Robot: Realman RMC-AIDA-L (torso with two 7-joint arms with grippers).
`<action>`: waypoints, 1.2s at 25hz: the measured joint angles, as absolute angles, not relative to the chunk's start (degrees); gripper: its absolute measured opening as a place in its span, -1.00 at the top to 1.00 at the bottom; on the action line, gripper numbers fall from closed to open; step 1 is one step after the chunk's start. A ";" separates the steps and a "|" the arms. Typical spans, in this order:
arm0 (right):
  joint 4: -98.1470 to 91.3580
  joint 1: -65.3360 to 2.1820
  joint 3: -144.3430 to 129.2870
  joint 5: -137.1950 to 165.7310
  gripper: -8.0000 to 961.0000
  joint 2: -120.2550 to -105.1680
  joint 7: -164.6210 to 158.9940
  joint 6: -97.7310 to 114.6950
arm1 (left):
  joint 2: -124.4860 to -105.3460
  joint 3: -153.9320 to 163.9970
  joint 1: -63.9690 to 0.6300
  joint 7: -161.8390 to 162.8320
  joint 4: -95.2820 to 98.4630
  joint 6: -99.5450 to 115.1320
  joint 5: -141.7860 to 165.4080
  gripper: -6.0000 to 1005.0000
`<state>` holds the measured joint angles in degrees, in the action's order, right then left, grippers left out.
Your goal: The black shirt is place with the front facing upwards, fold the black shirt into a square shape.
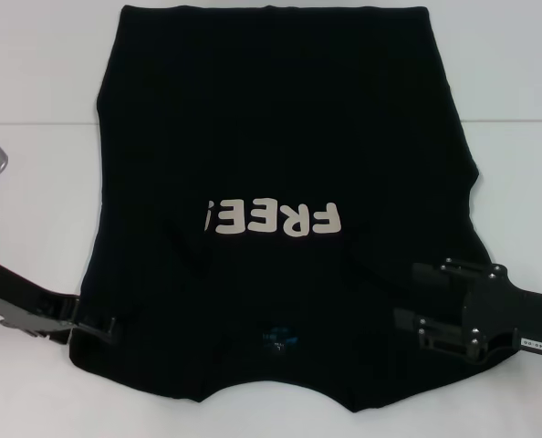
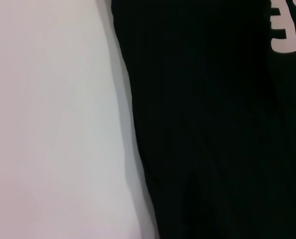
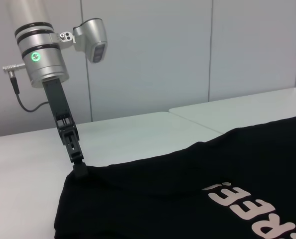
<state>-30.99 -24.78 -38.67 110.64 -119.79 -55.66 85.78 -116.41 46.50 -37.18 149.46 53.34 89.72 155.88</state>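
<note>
Left gripper (image 1: pixel 102 326): we see its tip touching the near left edge of the black shirt (image 1: pixel 280 137); whether it is clenched on the cloth we cannot tell.
Right gripper (image 1: pixel 415 297): over the shirt's near right side, its two fingers (image 1: pixel 435 270) spread apart; whether any cloth lies between them we cannot tell.
Black shirt: flat on the white table (image 1: pixel 34 182), both sleeves folded in, "FREE!" lettering (image 1: pixel 273 218) up, neck label (image 1: pixel 277 338) near us.

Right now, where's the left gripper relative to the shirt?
In the head view the left gripper sits at the black shirt's left edge, near the shoulder, low on the white table.
</note>
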 joint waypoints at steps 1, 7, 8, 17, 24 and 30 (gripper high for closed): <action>-30.97 -24.78 -38.67 110.64 -0.41 -119.79 -55.67 85.79 | -116.52 46.49 -37.24 149.64 53.64 89.76 156.36 -0.82; -30.50 -24.78 -38.60 110.64 -0.41 -119.71 -55.76 85.79 | -117.13 46.67 -37.38 149.88 54.00 88.64 160.46 -0.48; -30.50 -24.76 -38.59 110.64 -0.41 -119.71 -55.78 85.79 | -117.21 46.67 -37.31 149.82 54.18 88.53 160.70 -0.39; -30.50 -24.69 -38.57 110.57 -0.40 -119.70 -55.81 85.92 | -118.29 46.67 -36.88 148.60 56.63 88.74 160.76 0.24; -31.29 -24.62 -37.65 110.46 -0.39 -119.17 -61.96 86.24 | -118.47 46.23 -36.84 147.58 56.80 89.03 160.51 0.73; -38.12 -26.40 -37.95 115.05 -0.38 -115.73 -89.42 86.68 | -118.36 45.85 -36.85 147.62 57.05 90.34 159.44 0.91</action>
